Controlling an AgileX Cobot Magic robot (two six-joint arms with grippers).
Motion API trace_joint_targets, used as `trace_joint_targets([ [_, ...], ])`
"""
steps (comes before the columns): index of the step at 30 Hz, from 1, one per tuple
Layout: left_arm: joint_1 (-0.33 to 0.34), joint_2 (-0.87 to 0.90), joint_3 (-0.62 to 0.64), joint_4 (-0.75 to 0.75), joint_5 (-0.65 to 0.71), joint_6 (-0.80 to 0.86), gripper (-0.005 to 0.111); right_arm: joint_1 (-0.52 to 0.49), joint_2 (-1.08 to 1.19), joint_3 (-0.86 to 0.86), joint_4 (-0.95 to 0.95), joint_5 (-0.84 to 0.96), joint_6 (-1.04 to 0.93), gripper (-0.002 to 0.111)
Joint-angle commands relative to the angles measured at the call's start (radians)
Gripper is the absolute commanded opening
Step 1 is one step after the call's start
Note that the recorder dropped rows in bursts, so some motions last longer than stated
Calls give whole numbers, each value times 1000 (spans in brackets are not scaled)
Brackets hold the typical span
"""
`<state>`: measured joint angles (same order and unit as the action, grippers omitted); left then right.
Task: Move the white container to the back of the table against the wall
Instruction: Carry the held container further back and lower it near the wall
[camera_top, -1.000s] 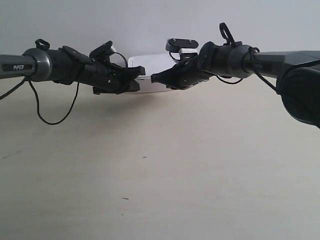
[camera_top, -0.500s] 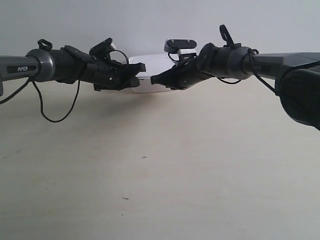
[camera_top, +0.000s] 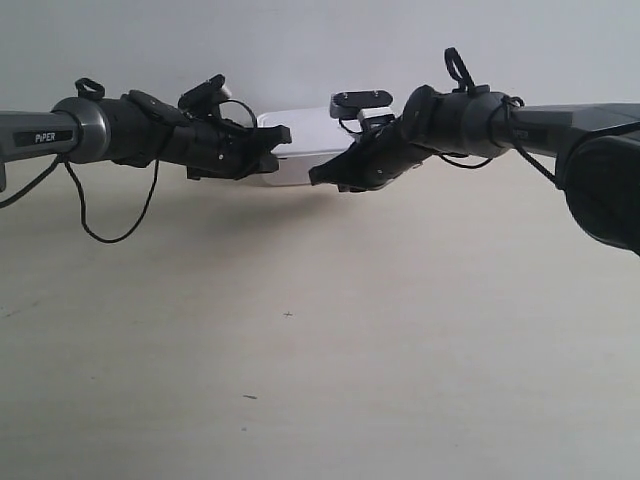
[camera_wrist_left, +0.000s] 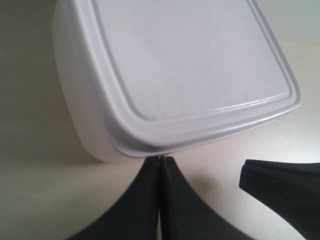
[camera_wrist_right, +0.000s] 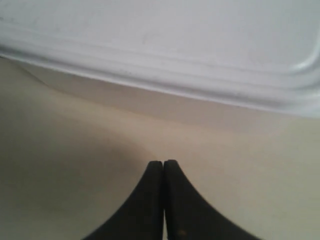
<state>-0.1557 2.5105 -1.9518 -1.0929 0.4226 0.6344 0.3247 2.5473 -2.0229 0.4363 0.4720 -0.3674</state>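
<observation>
The arm at the exterior view's left (camera_top: 130, 130) has stayed at about the same height over the last second, its tip still beside the white container (camera_top: 300, 128). The arm at the exterior view's right (camera_top: 470, 120) eases back and dips a little. The box itself looks barely shifted.

It sits far back on the surface (camera_top: 350, 330), lid (camera_wrist_left: 190, 60) on, with the wall (camera_top: 300, 50) rising right behind it. I can't tell from here whether it actually touches the wall.

My left end effector (camera_wrist_left: 160, 161) is clenched, fingers pressed together on nothing, tips right at the lid's rim near a rounded corner. My right end effector (camera_wrist_right: 163, 164) is clenched and empty too, and it stands off the box's long side with bare surface between.

So I read this as the tail end of the push: nudging, not carrying. Next, I think, comes one more gentle shove from both sides together, kept low on the box's side wall so the lid doesn't lift. Pressure should be even so the box goes back square, not pivoting on that corner.
</observation>
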Motion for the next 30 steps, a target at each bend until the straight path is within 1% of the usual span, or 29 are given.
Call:
trace_joint_targets([
  [1, -3, 0, -8, -1, -18, 20, 0, -24, -4, -8, -137, -9, 134, 0],
  [4, -3, 9, -13, -13, -18, 39, 0, -33, -4, -8, -166, -53, 175, 0],
  [9, 5, 18, -19, -19, -4, 41, 0, -33, -4, -8, -111, -119, 174, 0],
  [12, 5, 18, -20, -21, -4, 46, 0, -33, -4, -8, -38, -140, 132, 0],
  [16, 5, 18, -20, -32, -10, 72, 0, -33, 1, -23, 146, -159, -8, 0],
  [18, 5, 18, -20, -52, -12, 100, 0, -33, 14, -51, 179, -144, -31, 0],
  [23, 5, 18, -20, -55, -17, 111, 0, -33, 59, -133, 186, -96, -26, 0],
  [26, 5, 18, -20, -55, -24, 120, 0, -33, 66, -138, 186, -106, -24, 0],
  [28, 10, 19, -20, -55, -54, 97, 0, -33, 67, -138, 186, -112, -22, 0],
  [30, 17, 26, -34, -75, -39, 95, 0, -33, 68, -138, 186, -121, -22, 0],
])
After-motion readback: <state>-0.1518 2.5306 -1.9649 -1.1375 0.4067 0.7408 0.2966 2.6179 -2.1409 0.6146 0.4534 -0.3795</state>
